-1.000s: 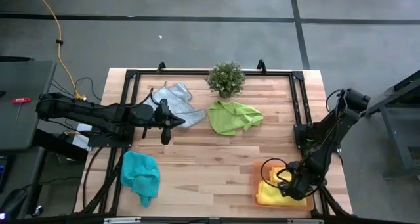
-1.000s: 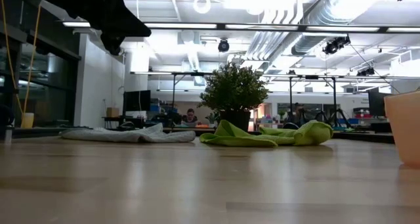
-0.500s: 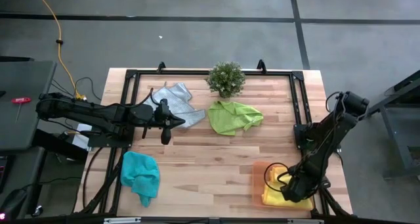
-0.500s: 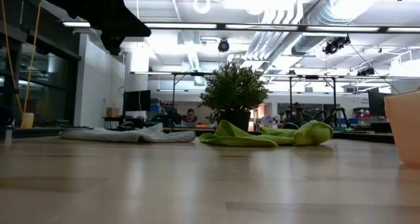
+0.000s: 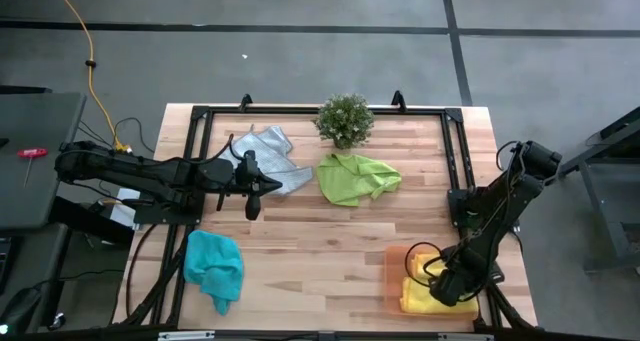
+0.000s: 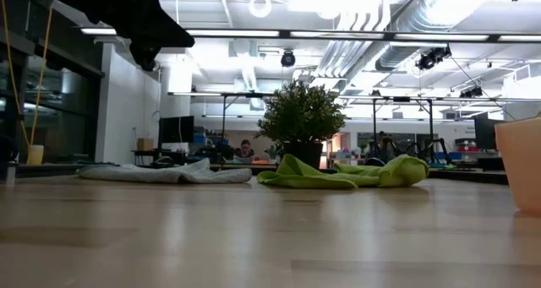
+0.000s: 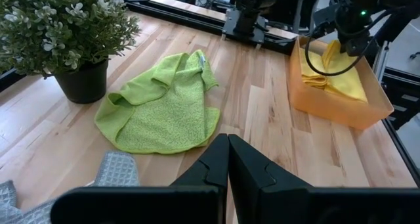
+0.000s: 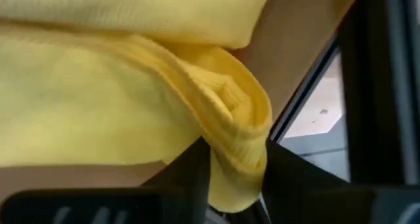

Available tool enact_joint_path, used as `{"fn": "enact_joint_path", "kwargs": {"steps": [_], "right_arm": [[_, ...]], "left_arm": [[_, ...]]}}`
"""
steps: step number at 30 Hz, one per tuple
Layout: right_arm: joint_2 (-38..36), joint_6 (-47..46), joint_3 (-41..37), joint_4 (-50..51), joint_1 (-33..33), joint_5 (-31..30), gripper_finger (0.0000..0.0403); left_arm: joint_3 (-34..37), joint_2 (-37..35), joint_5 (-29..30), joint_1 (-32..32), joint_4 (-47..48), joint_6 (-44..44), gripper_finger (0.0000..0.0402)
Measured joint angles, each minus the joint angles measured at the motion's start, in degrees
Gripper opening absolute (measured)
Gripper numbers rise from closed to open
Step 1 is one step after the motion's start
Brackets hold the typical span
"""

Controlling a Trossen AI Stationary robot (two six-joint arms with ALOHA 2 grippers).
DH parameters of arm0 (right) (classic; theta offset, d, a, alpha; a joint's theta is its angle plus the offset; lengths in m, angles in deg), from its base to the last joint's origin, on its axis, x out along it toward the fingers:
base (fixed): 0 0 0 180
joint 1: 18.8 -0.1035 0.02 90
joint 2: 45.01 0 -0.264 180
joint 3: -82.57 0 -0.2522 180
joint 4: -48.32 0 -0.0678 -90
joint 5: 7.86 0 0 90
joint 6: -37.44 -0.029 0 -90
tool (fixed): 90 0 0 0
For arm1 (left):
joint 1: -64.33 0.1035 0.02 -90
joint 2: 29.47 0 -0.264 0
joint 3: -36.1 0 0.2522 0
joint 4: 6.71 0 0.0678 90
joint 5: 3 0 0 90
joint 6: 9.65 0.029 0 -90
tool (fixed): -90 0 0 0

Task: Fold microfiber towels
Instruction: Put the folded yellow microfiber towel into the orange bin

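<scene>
Table top (image 6: 254,237): pale wood, seen level from its own height, filling the lower third of the frame.
Grey towel (image 6: 169,173): laid low and rumpled at left of centre, on the far part of the table.
Lime green towel (image 6: 347,173): crumpled at right of centre, one fold raised at its right end.
Potted plant (image 6: 301,119): seen upright at centre, in a dark pot, behind the green towel's left part.
Orange tray (image 6: 520,163): one translucent wall is shown at the right edge.
Arm (image 6: 127,13): a dark shape in the upper left corner, held above the table; its fingers cannot be made out.
Background: a bright workshop with ceiling lights, ducts and metal frames; a person is seen far off, left of the pot.
</scene>
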Motion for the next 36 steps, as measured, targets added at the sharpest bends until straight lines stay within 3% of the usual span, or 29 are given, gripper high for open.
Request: {"fn": "enact_joint_path", "kwargs": {"steps": [5, 11, 14, 17, 20, 25, 31, 36], "right_arm": [[-0.71, 0.92, 0.0, 0.98, 0.0, -0.39, 0.016], [-2.29, 2.89, 6.3, 11.45, 0.0, -5.41, 0.0169], [-2.36, 4.02, 11.11, 16.02, 0.0, -12.12, 0.0169], [-2.29, 10.76, 12.28, 10.01, 0.22, -16.3, 0.0163], [-1.28, 15.45, 10.25, 3.52, 0.92, -12.97, 0.0127], [1.18, 30.74, 8.13, 2.33, 0.93, -9.87, 0.0015], [3.93, 53.48, 8.13, 8.38, 3.24, -5.09, 0.0004], [7.13, 61.37, 8.13, 8.84, 3.04, -0.87, 0.0001]], "left_arm": [[0.0, 0.0, -0.02, 0.0, 0.0, 0.0, 0.0], [0.0, 0.0, -0.05, 0.01, 0.0, 0.0, 0.0], [0.0, 0.0, -0.04, 0.0, 0.04, 0.0, 0.0], [0.0, 0.0, 0.0, 0.0, 0.04, 0.02, 0.0], [0.0, 0.0, 0.02, 0.01, 0.09, 0.02, 0.0], [0.0, 0.0, 0.04, 0.0, 0.04, 0.02, 0.0], [0.0, 0.0, 0.02, 0.01, 0.07, 0.02, 0.0], [0.0, 0.0, 0.02, 0.02, 0.5, 0.02, 0.0]]}}
